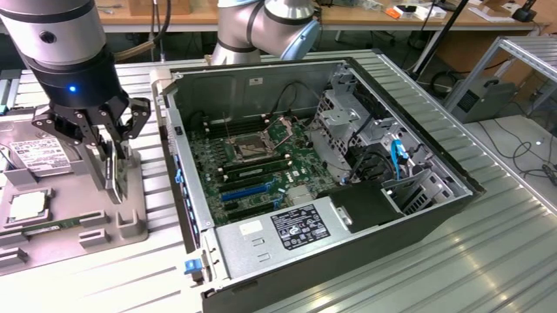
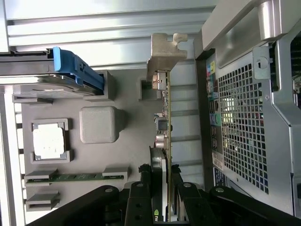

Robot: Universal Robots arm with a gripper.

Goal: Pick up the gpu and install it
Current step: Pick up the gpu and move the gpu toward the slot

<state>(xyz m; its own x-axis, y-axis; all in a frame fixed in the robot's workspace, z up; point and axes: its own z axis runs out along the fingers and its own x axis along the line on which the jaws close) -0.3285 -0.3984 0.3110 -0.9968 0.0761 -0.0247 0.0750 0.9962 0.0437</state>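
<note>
First, on the exterior view's left, a gray tray [image 1: 130,195] sat on the metal table [image 1: 452,261]. It held a silver hard drive [image 1: 30,153], a square chip [image 1: 26,205] and a thin memory stick [image 2: 75,177]. At the right side of that tray, next to the computer, the gpu [image 2: 165,117] hung upright from the gripper, out of its slot, with its silver bracket [image 2: 164,52] at one end. The gripper [image 2: 160,186] hung straight down over it. One finger pressed on each flat side of the card, so the jaws looked closed on the gpu. The card seemed to hang above the tray, lifted out. I think this was the pick-up step, with the hold made and the lift already done. Just right of the tray lay the open computer case [image 1: 409,228], with its green board [image 1: 261,163] facing up and a blue slot [image 1: 245,191] near the front. Getting the card out likely called for a slow, straight pull upward, so it would not tip or catch on the tray. It would also need to go high enough to pass over the case wall.
</note>
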